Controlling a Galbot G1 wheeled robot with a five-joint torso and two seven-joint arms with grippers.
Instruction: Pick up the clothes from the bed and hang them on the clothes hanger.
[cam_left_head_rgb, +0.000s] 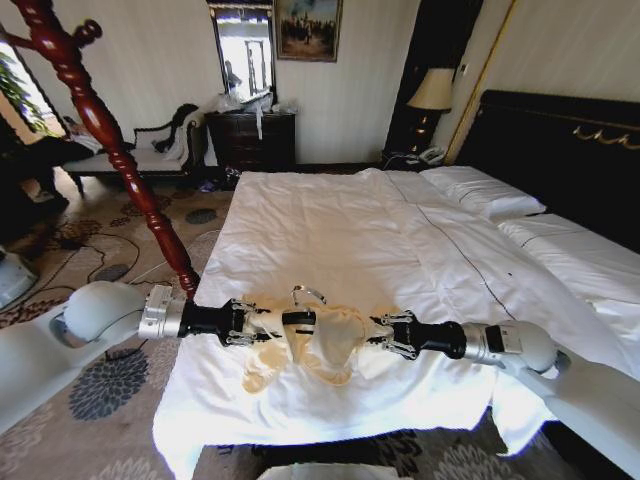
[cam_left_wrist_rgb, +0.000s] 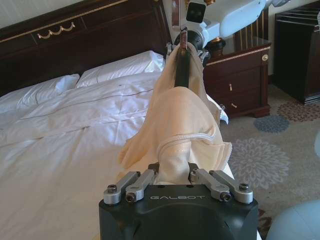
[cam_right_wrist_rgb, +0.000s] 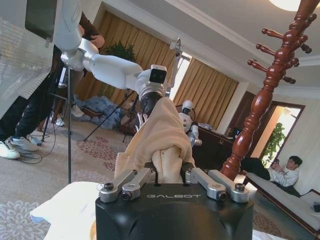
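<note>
The cream garment (cam_left_head_rgb: 305, 345) is draped over the black hanger (cam_left_head_rgb: 300, 318), held between both arms above the near end of the bed (cam_left_head_rgb: 340, 220). The left tool (cam_left_head_rgb: 250, 322) is closed on one end of the cloth-covered hanger, and the right tool (cam_left_head_rgb: 385, 335) is closed on the other end. The hanger's silver hook (cam_left_head_rgb: 308, 294) pokes up from the fabric. To do this step well, both tools should probably keep the hanger level and move together, so the thin cloth neither slips off nor bunches, with the hook kept free of fabric. The wooden coat stand (cam_left_head_rgb: 100, 120) rises just left of the bed. "GALBOT" is printed on both tool bodies.
</note>
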